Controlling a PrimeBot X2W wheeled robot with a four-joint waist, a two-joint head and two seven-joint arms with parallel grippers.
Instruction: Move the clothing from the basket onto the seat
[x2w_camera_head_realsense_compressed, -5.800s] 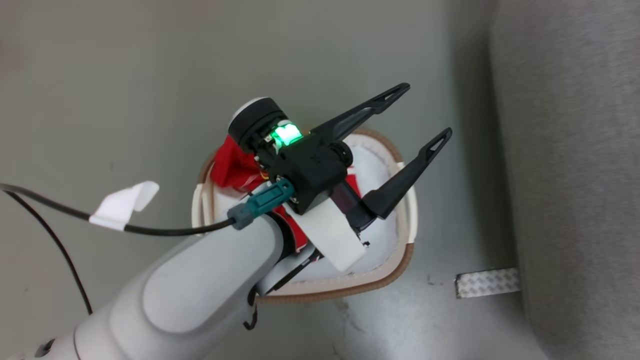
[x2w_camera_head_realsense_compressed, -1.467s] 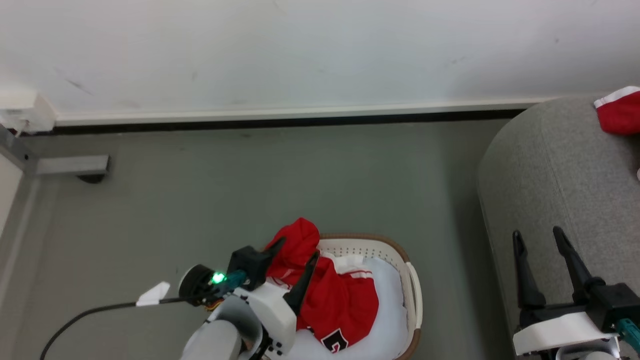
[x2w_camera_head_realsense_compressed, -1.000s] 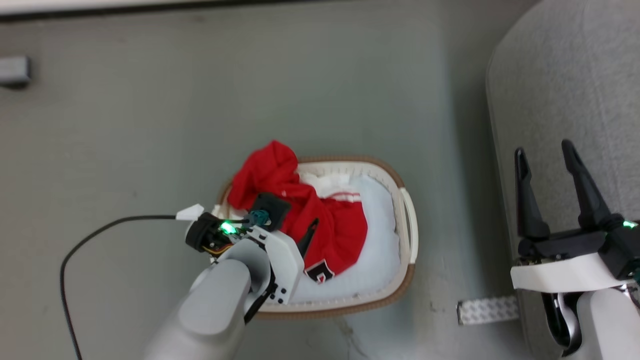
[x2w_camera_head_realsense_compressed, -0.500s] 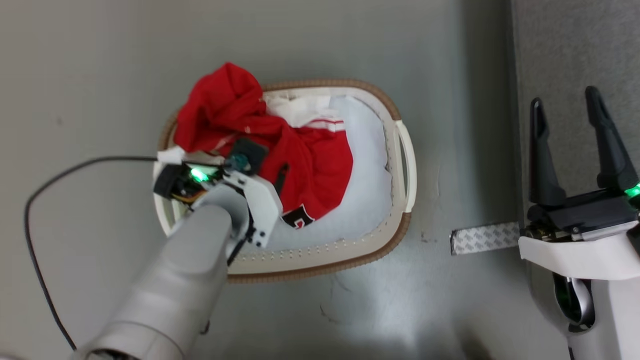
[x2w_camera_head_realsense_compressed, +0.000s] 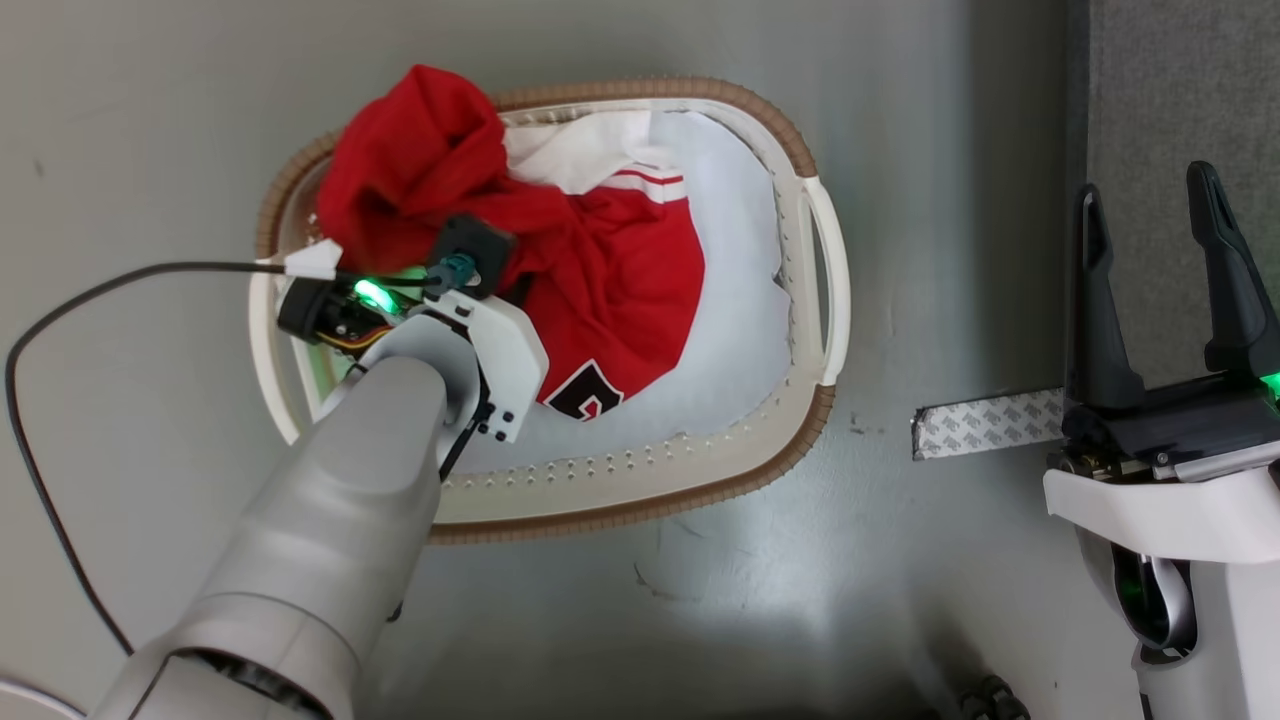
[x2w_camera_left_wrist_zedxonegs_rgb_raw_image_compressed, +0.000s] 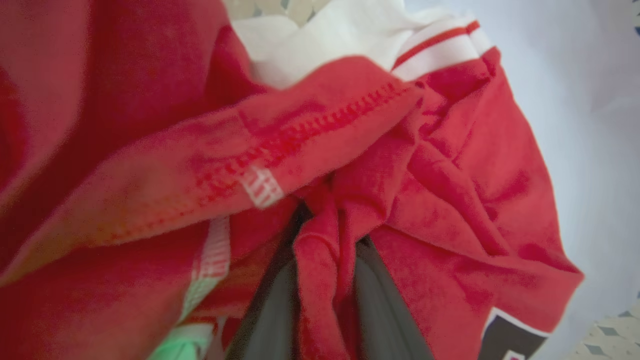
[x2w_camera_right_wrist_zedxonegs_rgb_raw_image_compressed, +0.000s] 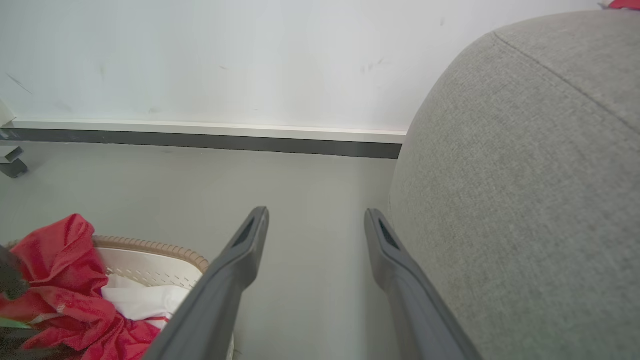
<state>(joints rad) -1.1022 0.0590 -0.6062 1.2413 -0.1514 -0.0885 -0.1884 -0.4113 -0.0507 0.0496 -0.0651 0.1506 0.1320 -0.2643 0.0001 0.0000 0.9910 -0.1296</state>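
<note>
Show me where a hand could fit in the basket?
Free: the pale pad between the red jersey and the right handle of the cream perforated plastic basket. Crowded: the basket's left side, where the left gripper grips the jersey.

left claw (x2w_camera_left_wrist_zedxonegs_rgb_raw_image_compressed: 327, 245) has sunk into the jersey (x2w_camera_head_realsense_compressed: 620, 280) and pinched a fold.

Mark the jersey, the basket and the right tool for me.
jersey (x2w_camera_head_realsense_compressed: 620, 290): head view, flat red panel above the number print.
basket (x2w_camera_head_realsense_compressed: 600, 492): head view, cream near wall below the holes.
right tool (x2w_camera_head_realsense_compressed: 1147, 185): head view, midway between its open fingertips.
</note>
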